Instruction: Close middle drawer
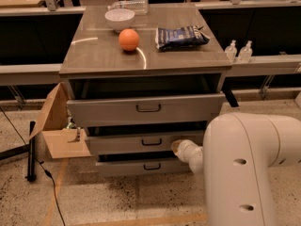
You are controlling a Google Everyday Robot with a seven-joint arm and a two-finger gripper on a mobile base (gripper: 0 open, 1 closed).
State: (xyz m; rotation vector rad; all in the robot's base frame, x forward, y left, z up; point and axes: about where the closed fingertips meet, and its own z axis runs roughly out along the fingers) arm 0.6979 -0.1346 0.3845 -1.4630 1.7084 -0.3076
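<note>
The grey cabinet (146, 55) has three drawers, all standing partly out. The middle drawer (122, 144) is the second one, with a long flat front and a small dark loop handle (151, 141). It sticks out less than the top drawer (108, 111) and a little less than the lowest drawer (122, 166). My gripper (178, 147) is at the end of the white arm (249, 168), right at the right part of the middle drawer's front. Whether it touches the front cannot be told.
On the cabinet top are a white bowl (119, 18), an orange (129, 39) and a dark snack bag (181, 36). An open cardboard box (59, 126) stands at the cabinet's left, with a black pole (31, 149) and cable on the floor. Two small bottles (238, 51) stand on the right ledge.
</note>
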